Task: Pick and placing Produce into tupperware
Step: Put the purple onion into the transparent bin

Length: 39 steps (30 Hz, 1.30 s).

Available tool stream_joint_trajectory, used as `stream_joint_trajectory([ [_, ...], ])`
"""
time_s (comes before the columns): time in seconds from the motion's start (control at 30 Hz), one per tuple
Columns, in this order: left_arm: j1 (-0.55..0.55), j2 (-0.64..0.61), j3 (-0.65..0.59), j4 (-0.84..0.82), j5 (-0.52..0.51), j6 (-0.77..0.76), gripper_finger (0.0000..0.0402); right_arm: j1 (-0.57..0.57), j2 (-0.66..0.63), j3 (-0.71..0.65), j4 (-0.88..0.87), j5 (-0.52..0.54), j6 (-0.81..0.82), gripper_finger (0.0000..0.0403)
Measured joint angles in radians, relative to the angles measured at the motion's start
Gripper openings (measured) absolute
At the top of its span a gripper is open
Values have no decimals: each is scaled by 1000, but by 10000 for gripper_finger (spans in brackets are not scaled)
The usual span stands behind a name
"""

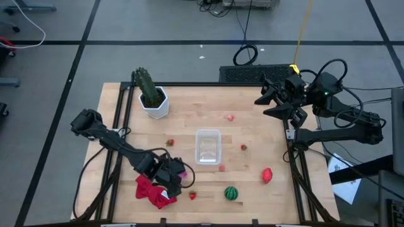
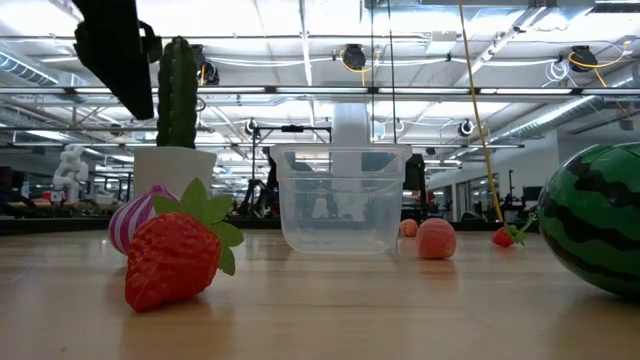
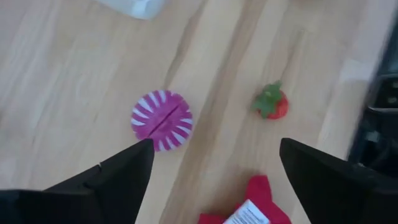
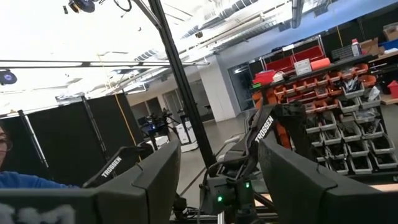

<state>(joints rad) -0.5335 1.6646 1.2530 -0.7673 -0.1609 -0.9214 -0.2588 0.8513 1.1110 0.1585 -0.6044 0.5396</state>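
My left gripper (image 3: 216, 144) hangs open above the table's near left part (image 1: 172, 178). It touches nothing. The purple striped ball (image 3: 161, 120) lies on the wood beside one finger, clear of it (image 1: 184, 172). A small strawberry (image 3: 272, 102) lies a little further off (image 1: 192, 195). The clear tupperware (image 1: 208, 146) stands at the table's middle (image 2: 340, 200). Around it lie the watermelon ball (image 1: 231, 193), a red piece (image 1: 267, 174) and several tiny red pieces. My right gripper (image 1: 275, 103) is raised at the far right, open, with nothing between its fingers (image 4: 217, 168).
A red cloth (image 1: 151, 192) lies crumpled on the near side of my left gripper (image 3: 249, 202). A green cactus in a white pot (image 1: 151, 96) stands at the far left. The watermelon ball, a small strawberry and a small red piece lie between the tupperware and the near edge.
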Motion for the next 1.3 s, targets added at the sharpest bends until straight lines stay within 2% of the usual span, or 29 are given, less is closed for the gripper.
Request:
stream_joint_trajectory([
  [0.57,50,148,-11,59,39,-51,335,0,0,0,-12,-3,-5,210],
  [0.73,62,171,-10,102,36,-41,335,0,0,0,-11,-3,-5,210],
  [1.1,79,193,-10,85,30,-50,310,0,0,0,-11,-3,-2,210],
  [1.3,81,191,-10,95,30,-58,317,0,0,0,-12,-3,-2,210],
])
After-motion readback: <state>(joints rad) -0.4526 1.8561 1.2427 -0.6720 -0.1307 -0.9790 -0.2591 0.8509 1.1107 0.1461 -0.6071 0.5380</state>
